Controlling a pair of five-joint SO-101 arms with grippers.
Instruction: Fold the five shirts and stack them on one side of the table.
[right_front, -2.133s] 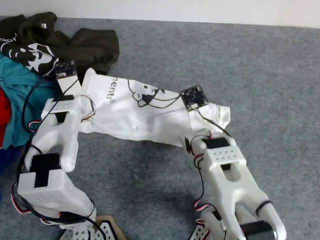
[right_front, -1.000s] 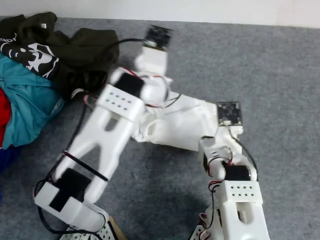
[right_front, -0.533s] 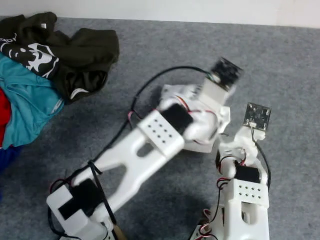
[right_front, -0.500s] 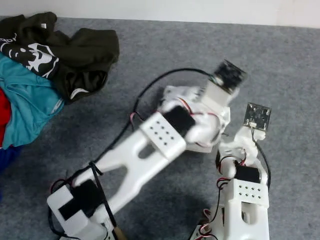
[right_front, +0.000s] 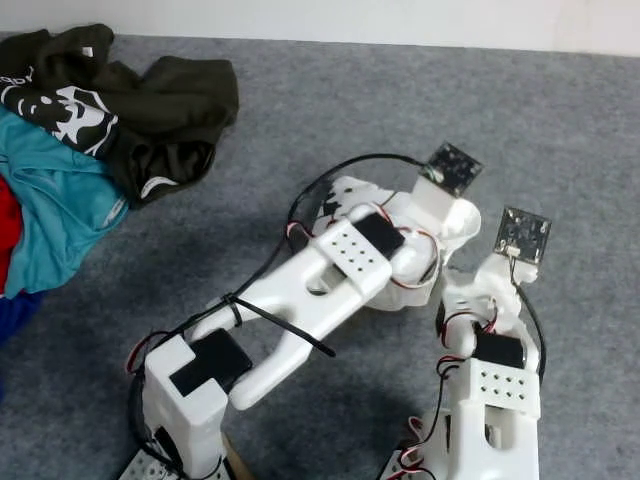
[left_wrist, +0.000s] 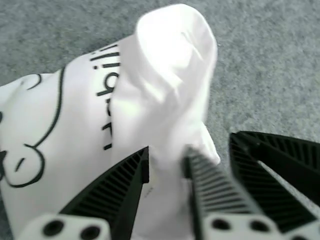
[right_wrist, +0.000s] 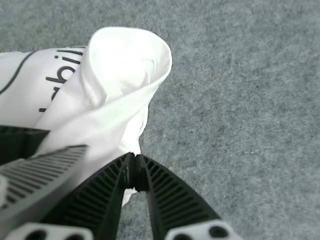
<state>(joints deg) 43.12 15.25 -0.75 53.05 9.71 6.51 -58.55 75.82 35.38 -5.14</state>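
A white shirt (left_wrist: 165, 75) with black print lies bunched and doubled over on the grey carpet, right of centre in the high view (right_front: 345, 190). My left gripper (left_wrist: 167, 167) is opening around a fold of it, cloth running between its fingers. My right gripper (right_wrist: 134, 172) is shut on the shirt's edge (right_wrist: 120, 65), right beside the left one. The left arm (right_front: 350, 260) stretches diagonally over the shirt and hides most of it. The right arm (right_front: 490, 370) stands at the lower right.
At the far left lies a heap of shirts: a black one (right_front: 150, 100) with white print on top, a teal one (right_front: 50, 210), a red one (right_front: 8, 230) and a blue one (right_front: 10, 305). A pale wall borders the carpet at the back.
The left arm swung from the left side across to the right, carrying the shirt's left end over onto its right end. The right arm shifted slightly rightward.
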